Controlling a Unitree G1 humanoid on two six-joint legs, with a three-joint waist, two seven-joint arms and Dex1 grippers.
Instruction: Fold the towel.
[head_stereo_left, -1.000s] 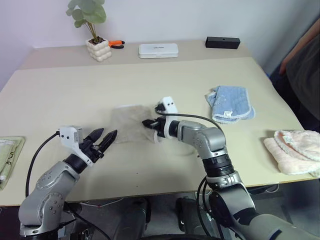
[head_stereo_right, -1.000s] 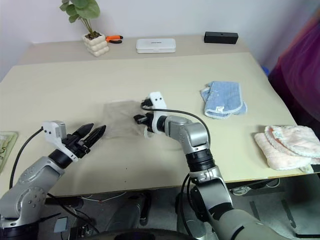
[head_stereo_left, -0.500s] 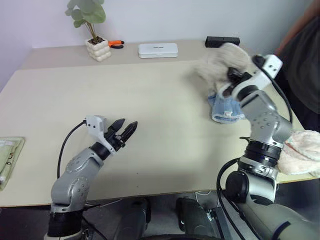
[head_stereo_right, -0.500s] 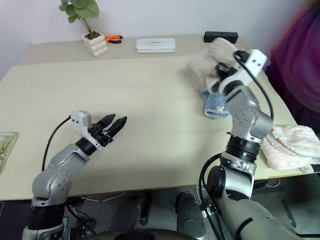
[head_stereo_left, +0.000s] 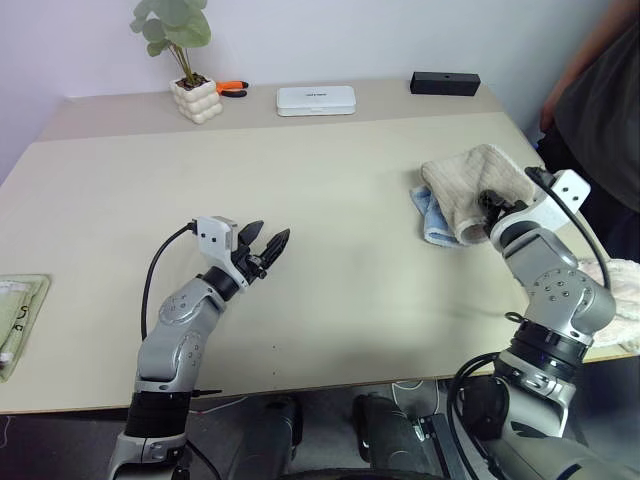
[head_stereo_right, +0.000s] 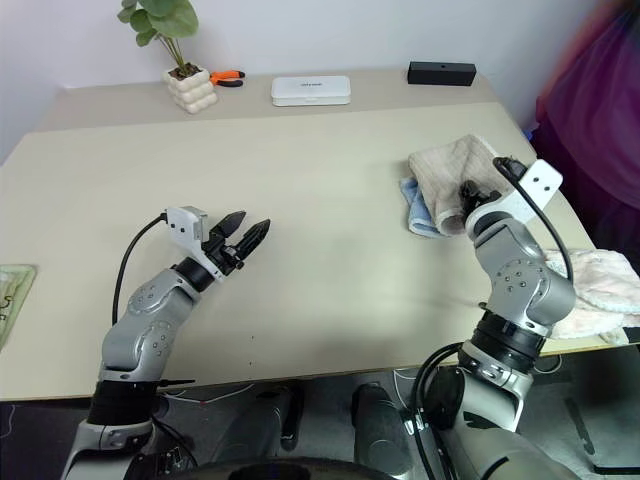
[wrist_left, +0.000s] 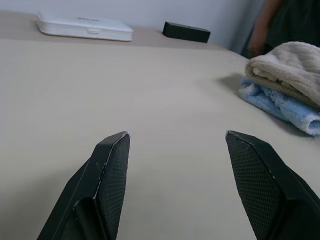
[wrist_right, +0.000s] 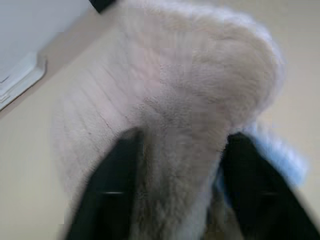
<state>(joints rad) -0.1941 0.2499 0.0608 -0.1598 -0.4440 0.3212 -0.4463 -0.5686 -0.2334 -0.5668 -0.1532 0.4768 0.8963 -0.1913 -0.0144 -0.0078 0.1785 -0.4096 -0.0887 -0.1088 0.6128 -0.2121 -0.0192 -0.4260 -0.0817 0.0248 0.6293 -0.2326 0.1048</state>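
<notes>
The beige towel (head_stereo_left: 470, 185) lies bunched in a thick fold on top of the light-blue towel (head_stereo_left: 430, 225) at the table's right side. My right gripper (head_stereo_left: 490, 203) is at the towel's near edge. In the right wrist view its two fingers stand wide apart with the towel's rounded fold (wrist_right: 190, 85) between them. My left gripper (head_stereo_left: 268, 245) hovers low over the bare table left of centre, open and empty, pointing toward the towel (wrist_left: 290, 62).
Along the far edge stand a potted plant (head_stereo_left: 196, 98), an orange-handled tool (head_stereo_left: 232, 87), a white case (head_stereo_left: 316, 100) and a black box (head_stereo_left: 445, 84). A pale fluffy cloth (head_stereo_left: 622, 300) lies at the right edge, beside a person (head_stereo_left: 600, 100). A greenish cloth (head_stereo_left: 15, 315) lies far left.
My right arm swung the towel from the table's middle over to the right and set it on the light-blue towel, then its fingers spread. My left gripper moved forward and rightward.
</notes>
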